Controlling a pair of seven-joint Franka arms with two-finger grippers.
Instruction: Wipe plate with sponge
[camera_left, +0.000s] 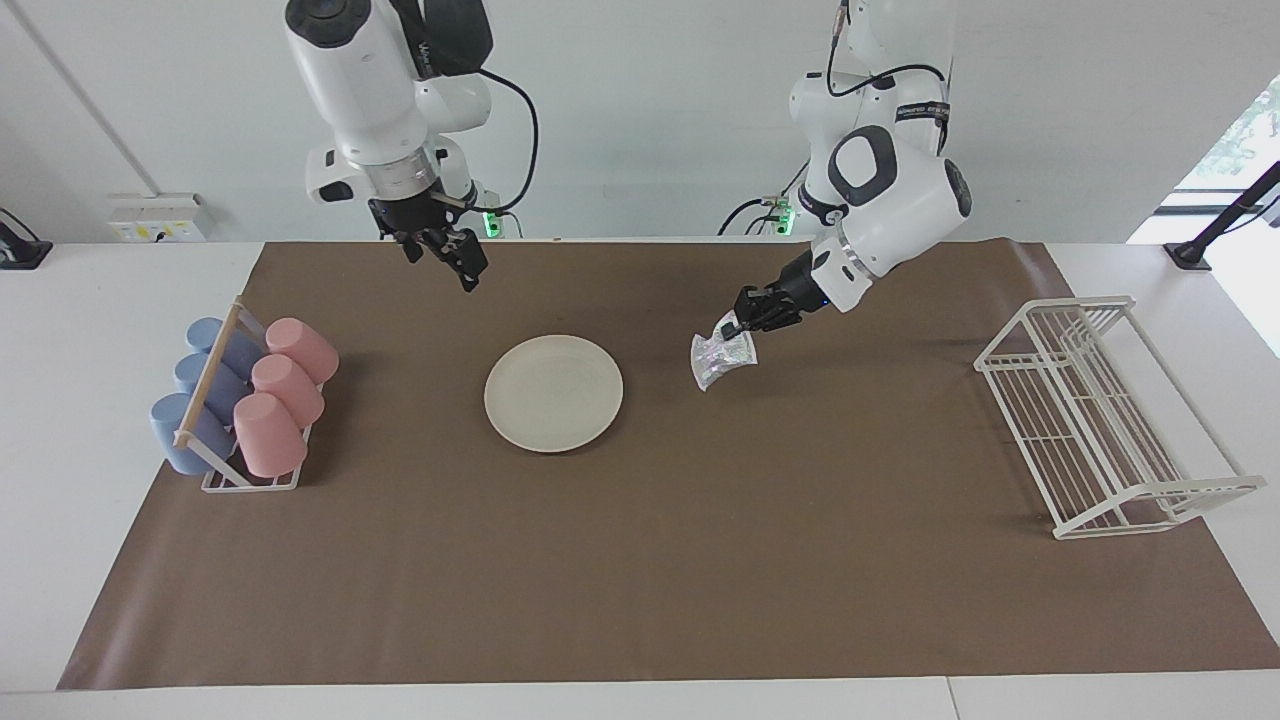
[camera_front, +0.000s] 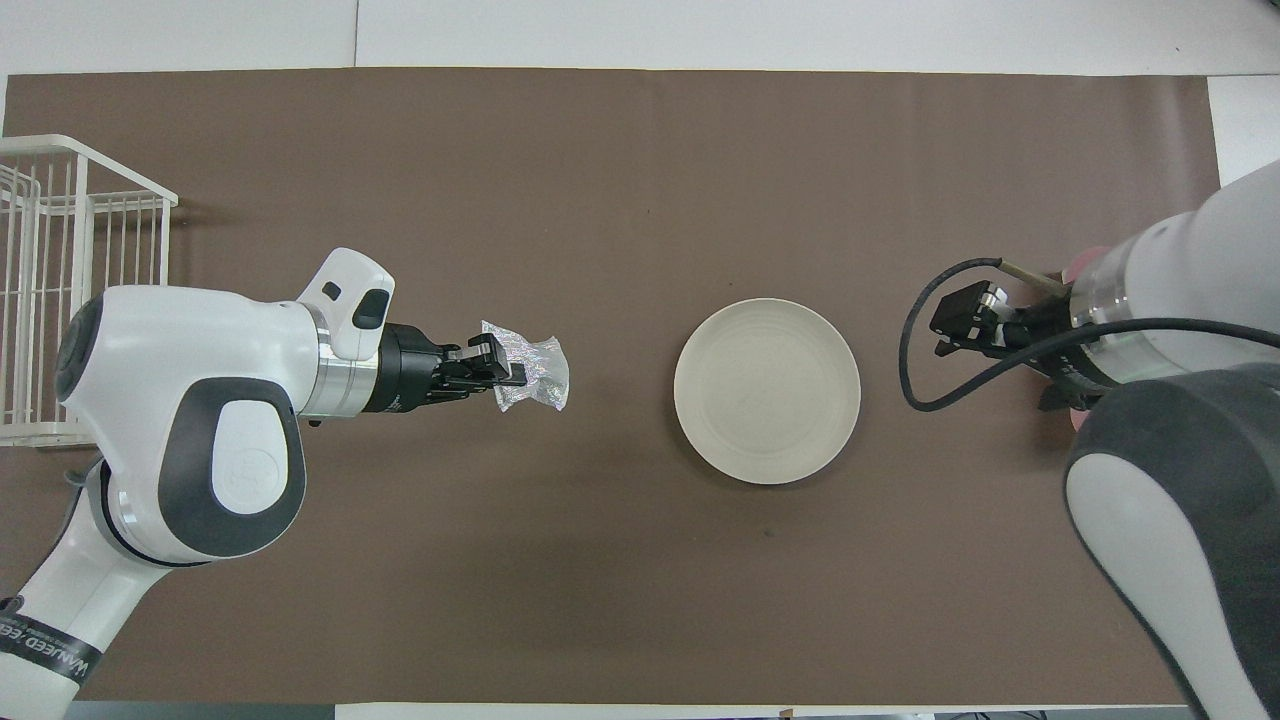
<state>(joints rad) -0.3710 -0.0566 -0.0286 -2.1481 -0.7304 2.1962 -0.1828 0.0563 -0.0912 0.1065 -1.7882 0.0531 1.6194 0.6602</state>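
Resting on brown mat at table middle: plate, bare, no wipe begun. Left gripper pinching sponge, lifted over mat beside plate, toward left arm's end. Right gripper moving, raised over mat near robots; cannot tell its fingers. Left to do: carry sponge onto plate, rub.

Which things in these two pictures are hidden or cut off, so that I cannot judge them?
- Cup rack: overhead view, covered by the right arm; only a pink bit shows.
- Right pincer: overhead view, its fingertips are lost among cable and housing.
- Wire rack: overhead view, cut by the picture's edge.
- Sponge in the left pincer: both views, the gripped part is hidden by the fingers.
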